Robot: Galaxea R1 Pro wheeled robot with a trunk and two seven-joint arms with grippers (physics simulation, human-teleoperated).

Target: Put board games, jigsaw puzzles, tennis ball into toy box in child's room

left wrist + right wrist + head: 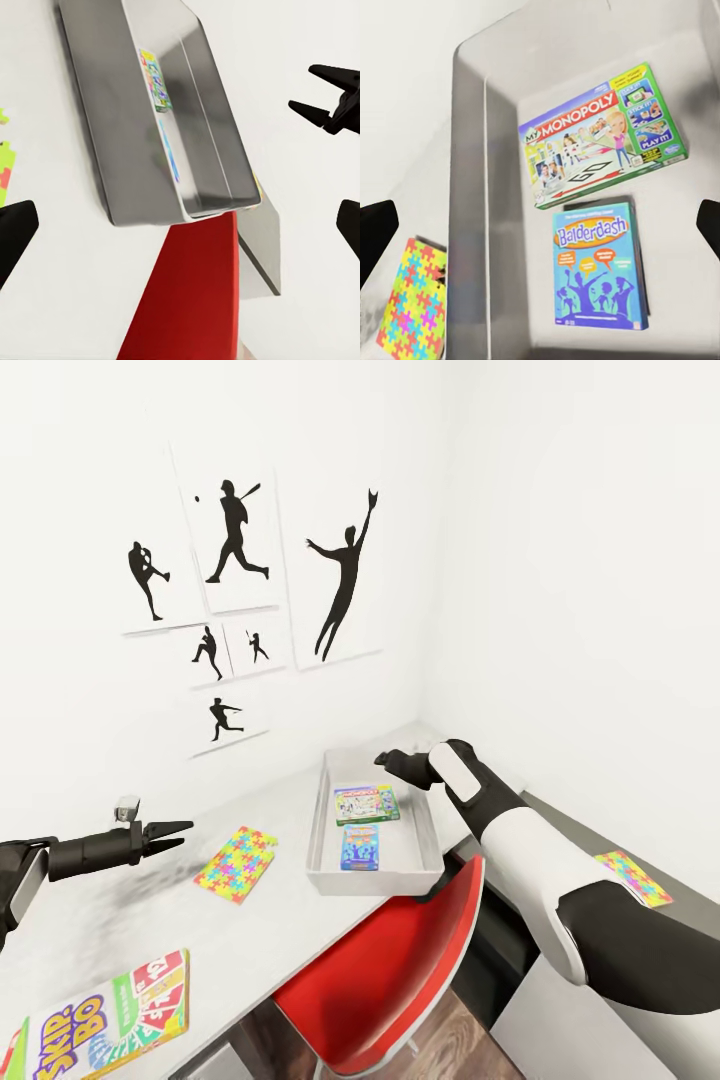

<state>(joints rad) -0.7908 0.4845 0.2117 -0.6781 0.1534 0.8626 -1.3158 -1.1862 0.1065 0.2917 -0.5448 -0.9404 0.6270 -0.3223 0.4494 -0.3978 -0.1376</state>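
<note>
The grey toy box point(318, 830) stands on the pale table point(90, 920) and holds two board games, a green Monopoly box point(366, 804) and a blue Balderdash box point(361, 848). The right wrist view looks down on Monopoly point(600, 142) and Balderdash point(596, 274). My right gripper point(385, 758) hovers open above the box's far end. My left gripper point(175, 832) is open and empty over the table, left of a jigsaw puzzle point(236, 863). The Skip-Bo game point(110, 1020) lies near the table's front edge. A second jigsaw puzzle point(633, 877) lies at the right. The tennis ball is out of view.
A red chair point(385, 970) is tucked under the table in front of the toy box. Black athlete silhouettes point(235, 535) hang on the white wall behind. The table runs into the room's corner, close behind the box.
</note>
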